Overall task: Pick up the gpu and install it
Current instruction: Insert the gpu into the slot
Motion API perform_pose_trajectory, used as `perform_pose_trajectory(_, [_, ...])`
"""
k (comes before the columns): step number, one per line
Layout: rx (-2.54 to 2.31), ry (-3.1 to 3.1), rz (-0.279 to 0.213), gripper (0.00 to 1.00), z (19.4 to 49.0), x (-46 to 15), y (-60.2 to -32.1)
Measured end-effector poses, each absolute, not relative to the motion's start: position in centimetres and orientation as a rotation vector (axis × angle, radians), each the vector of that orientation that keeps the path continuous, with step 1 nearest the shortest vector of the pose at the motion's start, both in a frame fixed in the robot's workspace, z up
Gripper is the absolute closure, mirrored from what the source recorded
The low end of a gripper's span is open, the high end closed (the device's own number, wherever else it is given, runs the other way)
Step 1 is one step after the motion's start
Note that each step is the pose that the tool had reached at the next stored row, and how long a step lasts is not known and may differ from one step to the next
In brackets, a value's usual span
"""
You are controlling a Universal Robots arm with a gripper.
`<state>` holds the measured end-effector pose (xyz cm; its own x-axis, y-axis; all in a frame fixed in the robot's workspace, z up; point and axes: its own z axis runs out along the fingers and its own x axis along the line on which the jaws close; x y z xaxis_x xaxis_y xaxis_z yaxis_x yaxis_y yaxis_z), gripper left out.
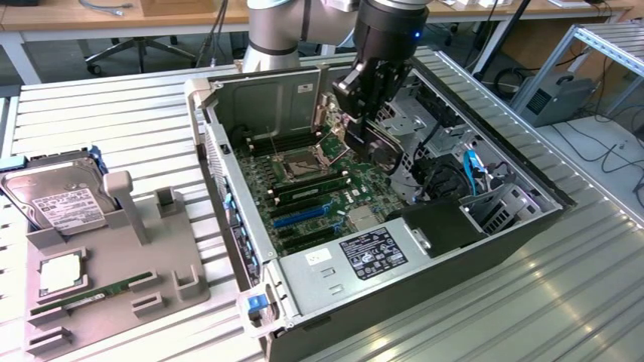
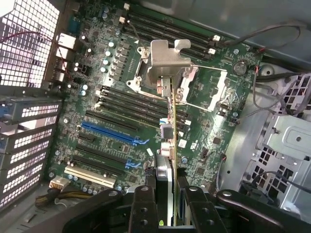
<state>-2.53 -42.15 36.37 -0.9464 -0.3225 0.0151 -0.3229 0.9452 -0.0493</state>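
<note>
Black two-finger gripper (image 2: 172, 180): pinching the thin black gpu card with silvery bracket (image 2: 166, 132)
Gpu spot: hanging edge-on over green motherboard (image 2: 121, 73)
Risk: imo slight tilt, misses long blue slot (image 2: 112, 132), jams

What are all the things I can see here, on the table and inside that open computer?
computer case: one, black, open on the metal table
motherboard: one, green, inside the case
gpu: one, dark card with silvery bracket, held over the motherboard
holder: one, grey, on the table at the exterior view's left
hard drive: one, silver, on the holder
memory stick: one, green, on the holder
processor chip: one, silver, on the holder
gripper: one, black, shut on the gpu
</note>
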Motion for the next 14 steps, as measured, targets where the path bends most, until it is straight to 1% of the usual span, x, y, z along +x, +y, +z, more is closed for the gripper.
perform_pose_trajectory(14, [0.572,-3.082,0.08,0.73,36.36,-2.51,-42.14])
